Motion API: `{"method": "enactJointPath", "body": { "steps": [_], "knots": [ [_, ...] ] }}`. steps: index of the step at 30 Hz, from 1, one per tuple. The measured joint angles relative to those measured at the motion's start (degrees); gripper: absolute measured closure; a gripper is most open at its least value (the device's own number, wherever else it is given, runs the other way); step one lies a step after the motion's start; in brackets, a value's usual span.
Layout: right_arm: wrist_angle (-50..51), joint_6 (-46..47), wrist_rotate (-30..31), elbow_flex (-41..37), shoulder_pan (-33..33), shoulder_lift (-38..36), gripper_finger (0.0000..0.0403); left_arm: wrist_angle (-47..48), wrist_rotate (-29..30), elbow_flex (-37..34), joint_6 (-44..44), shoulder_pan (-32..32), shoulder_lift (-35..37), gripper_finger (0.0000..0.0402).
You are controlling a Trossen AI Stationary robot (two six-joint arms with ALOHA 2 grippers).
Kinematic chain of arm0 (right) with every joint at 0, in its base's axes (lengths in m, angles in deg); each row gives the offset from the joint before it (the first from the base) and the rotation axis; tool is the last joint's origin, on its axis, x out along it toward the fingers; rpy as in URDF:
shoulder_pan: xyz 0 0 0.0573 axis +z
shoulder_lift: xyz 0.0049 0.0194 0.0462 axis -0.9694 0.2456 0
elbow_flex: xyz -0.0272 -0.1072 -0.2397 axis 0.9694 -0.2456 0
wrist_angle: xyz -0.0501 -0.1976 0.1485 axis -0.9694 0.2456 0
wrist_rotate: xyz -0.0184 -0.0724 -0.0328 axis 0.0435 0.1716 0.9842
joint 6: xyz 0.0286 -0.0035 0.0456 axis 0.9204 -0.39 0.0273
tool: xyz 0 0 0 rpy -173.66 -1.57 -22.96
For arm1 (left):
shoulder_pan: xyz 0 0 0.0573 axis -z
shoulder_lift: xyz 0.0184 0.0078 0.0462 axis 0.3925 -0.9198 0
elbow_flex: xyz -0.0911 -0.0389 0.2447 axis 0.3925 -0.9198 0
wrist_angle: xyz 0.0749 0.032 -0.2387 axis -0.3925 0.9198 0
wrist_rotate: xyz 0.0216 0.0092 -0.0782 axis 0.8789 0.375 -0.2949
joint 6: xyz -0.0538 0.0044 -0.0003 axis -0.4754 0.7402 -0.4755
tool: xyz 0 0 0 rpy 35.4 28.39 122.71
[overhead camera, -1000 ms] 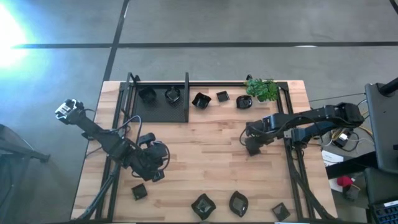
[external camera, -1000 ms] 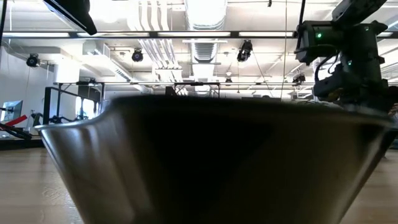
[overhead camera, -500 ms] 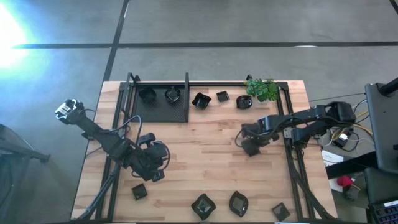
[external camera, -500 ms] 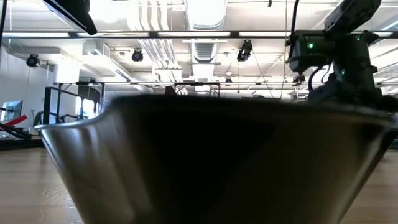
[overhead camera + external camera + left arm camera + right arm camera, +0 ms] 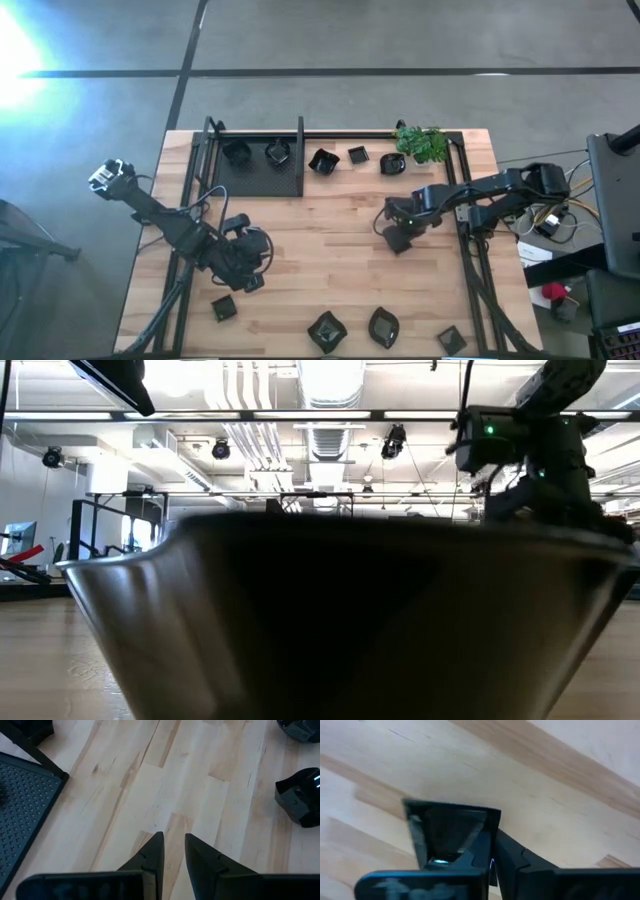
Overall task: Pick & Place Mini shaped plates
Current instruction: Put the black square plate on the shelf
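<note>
The pick step is in hand. A square mini plate (image 5: 451,836) is pinched by its rim between the closed fingers of the right gripper (image 5: 397,238), right of the middle of the bench (image 5: 330,255). Whether the plate sits on the wood or is just clear of it cannot be told. Being square, it has no long axis; its hollow faces up, and one edge is taken squarely in the fingers.

The next move is judged to call for a straight lift, then a carry to the black tray (image 5: 258,168) at the far left corner, where two plates already lie; a thin rim grip could slip if swung quickly.

The left gripper (image 5: 172,851) waits over bare wood near the left front of the bench, its fingers slightly apart and holding nothing. More plates lie along the far edge beside a small plant (image 5: 421,143) and along the near edge.
</note>
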Motion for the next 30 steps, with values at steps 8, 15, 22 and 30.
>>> {"method": "enactJointPath", "body": {
  "steps": [8, 15, 22, 30],
  "knots": [
    [0.1, -1.0, 5.5, 8.4, 0.2, -1.7, 0.0395, -0.2, 0.6, 0.0, 0.0, 0.0, 0.0, 0.0330],
    [0.3, -5.7, 13.1, 19.1, 2.3, 0.9, 0.0395, -5.2, 10.3, 0.0, 1.9, -0.2, 0.0, 0.0330],
    [0.4, -14.7, 19.5, 29.9, 3.2, 5.9, 0.0395, -16.0, 16.5, 0.0, 11.5, -2.7, -0.3, 0.0330],
    [0.4, -25.5, 21.3, 40.5, 3.1, 12.7, 0.0395, -26.9, 16.7, 0.0, 20.4, -8.5, -3.4, 0.0330]
  ]
}}
